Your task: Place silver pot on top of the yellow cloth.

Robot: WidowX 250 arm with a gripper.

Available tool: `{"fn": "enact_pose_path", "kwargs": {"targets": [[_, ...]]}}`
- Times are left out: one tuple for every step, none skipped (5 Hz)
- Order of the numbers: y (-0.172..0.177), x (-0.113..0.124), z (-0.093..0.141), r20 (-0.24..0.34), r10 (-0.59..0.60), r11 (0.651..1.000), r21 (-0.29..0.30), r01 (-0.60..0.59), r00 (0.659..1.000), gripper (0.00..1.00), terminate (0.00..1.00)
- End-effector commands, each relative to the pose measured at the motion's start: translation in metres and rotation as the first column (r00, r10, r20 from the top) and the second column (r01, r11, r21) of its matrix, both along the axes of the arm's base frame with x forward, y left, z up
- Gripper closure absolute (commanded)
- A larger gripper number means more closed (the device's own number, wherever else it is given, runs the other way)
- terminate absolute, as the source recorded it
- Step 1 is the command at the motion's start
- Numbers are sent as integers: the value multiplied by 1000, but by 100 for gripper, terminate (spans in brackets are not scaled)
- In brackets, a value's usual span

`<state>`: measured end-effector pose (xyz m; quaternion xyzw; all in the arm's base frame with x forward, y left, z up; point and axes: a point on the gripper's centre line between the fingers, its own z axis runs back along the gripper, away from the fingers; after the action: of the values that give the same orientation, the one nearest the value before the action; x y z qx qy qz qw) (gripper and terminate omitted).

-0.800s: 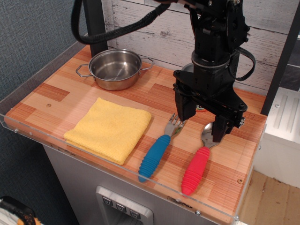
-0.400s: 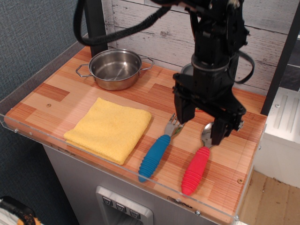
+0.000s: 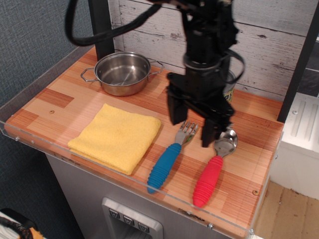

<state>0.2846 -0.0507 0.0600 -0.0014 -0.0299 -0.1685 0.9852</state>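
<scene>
The silver pot (image 3: 122, 73) stands upright and empty at the back left of the wooden table, its two wire loop handles showing. The yellow cloth (image 3: 117, 136) lies folded flat near the front left, in front of the pot and apart from it. My gripper (image 3: 192, 127) hangs open and empty above the middle of the table, over the fork's head, to the right of both the pot and the cloth.
A blue-handled fork (image 3: 169, 158) and a red-handled spoon (image 3: 214, 169) lie at the front right. A can (image 3: 230, 88) stands mostly hidden behind the arm at the back. A clear acrylic rim (image 3: 124, 175) runs along the table's front edge and a plank wall (image 3: 279, 40) stands behind.
My arm has moved left and a little back, from above the spoon toward the fork and the pot's side. The spoon's bowl now shows. Nothing on the table has moved.
</scene>
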Motion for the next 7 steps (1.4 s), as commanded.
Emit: {"fn": "enact_pose_path", "kwargs": {"targets": [[53,16,16,66,83,995,50,-86,994,0,0],[80,26,17,70,131,990,51,-134,989,0,0],[101,35,15,93,164,984,50,-169,982,0,0],[113,49,13,115,173,982,53,-180,978,0,0],[120,66,15,153,134,986,74,-147,979,0,0],[128,84,12,159,107,991,62,-118,981,0,0],[135,96,9,147,91,993,62,-101,985,0,0]]}}
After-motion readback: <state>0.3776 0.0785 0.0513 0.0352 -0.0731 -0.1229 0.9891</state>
